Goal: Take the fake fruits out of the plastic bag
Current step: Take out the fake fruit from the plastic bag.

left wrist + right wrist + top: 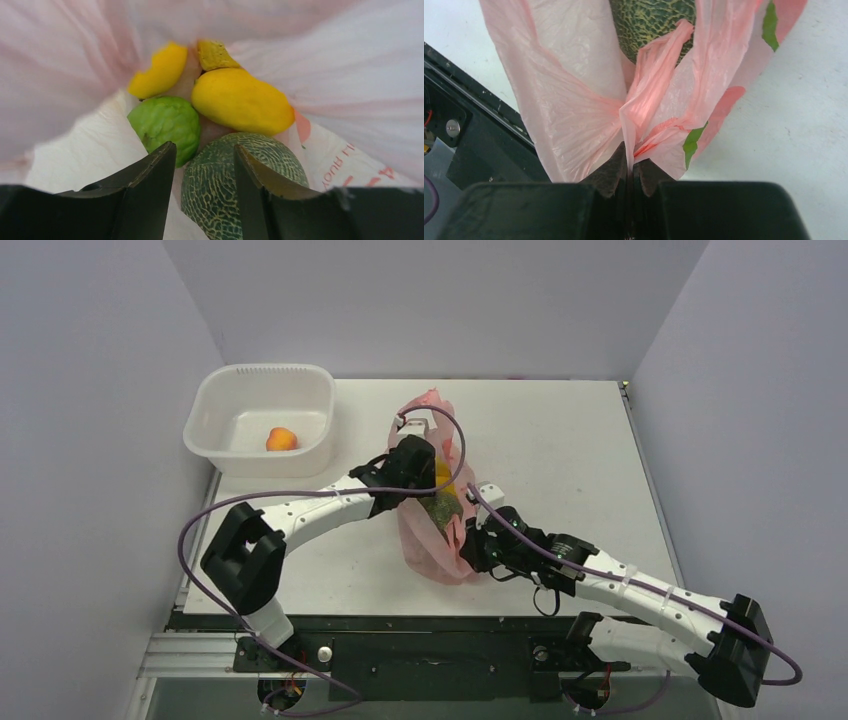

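Observation:
The pink plastic bag [432, 540] lies mid-table with its mouth open. My left gripper [205, 152] is open inside the bag, its jaws just above the dark green netted melon [220, 185]. Beyond it lie a lime-green fruit [165, 122], a large yellow fruit [240, 100] and two smaller yellow pieces [157, 72]. My right gripper [630, 167] is shut on a fold of the bag's [574, 100] near edge; the melon [649, 20] shows through the plastic. An orange fruit [281, 440] sits in the white basin [240, 390].
The white basin stands at the table's far left. The black base rail [400, 640] runs along the near edge. Grey walls enclose the table on three sides.

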